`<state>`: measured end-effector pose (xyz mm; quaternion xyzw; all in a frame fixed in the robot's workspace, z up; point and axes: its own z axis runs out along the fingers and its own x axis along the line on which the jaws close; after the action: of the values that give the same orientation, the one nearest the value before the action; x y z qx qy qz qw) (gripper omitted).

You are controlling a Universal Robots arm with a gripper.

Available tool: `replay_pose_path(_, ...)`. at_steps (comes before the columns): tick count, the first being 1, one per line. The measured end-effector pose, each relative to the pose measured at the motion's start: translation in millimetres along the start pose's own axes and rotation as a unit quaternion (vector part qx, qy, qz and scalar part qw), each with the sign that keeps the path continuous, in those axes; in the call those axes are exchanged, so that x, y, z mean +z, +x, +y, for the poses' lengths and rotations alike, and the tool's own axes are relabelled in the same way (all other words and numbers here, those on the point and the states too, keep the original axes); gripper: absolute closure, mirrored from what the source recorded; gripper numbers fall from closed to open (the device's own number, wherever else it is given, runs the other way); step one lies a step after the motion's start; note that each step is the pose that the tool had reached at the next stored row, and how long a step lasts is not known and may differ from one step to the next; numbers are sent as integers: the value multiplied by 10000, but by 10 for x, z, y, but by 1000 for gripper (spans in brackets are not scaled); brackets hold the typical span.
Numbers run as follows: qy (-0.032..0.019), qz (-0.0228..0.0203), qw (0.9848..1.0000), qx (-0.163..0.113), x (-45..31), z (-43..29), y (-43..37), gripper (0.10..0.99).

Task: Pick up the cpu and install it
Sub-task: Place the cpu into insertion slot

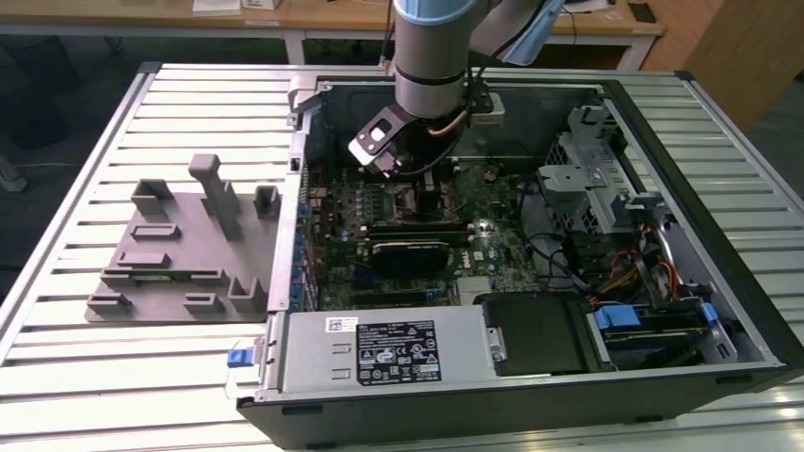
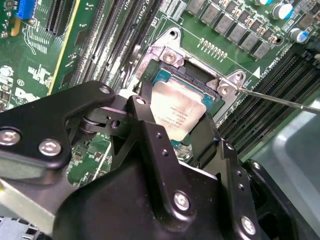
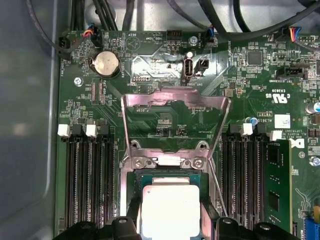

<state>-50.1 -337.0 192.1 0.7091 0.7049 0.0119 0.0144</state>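
In the exterior view, the arm (image 1: pixel 427 56) reaches down into an open computer case (image 1: pixel 503 414) lying on a slatted counter (image 1: pixel 75 377). A grey fixture (image 1: pixel 176 254) sits on the exterior view's left.

In the second wrist view, the black tool (image 2: pixel 175 131) pinches the cpu (image 2: pixel 177 110), its fingers (image 2: pixel 145 125) set against two opposite edges. The cpu is a flat square with a dull silver top carrying faint print and a thin blue-green border. It lies in the metal-framed socket (image 2: pixel 167 57) on the green motherboard (image 2: pixel 30 65).

In the first wrist view, the cpu (image 3: pixel 170 207) lies in the socket between rows of memory slots (image 3: pixel 87 180). The hinged retention plate (image 3: pixel 175 102) stands raised beyond it.
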Motion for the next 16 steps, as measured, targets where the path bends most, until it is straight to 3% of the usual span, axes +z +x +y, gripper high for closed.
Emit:
replay_pose_path(13, 0, -3, 9999, 112, 5, -1, 0, 529)
replay_pose_path(15, 0, -4, 9999, 112, 5, -1, 0, 353)
replay_pose_path(16, 0, -1, 9999, 113, 4, -1, 1, 353)
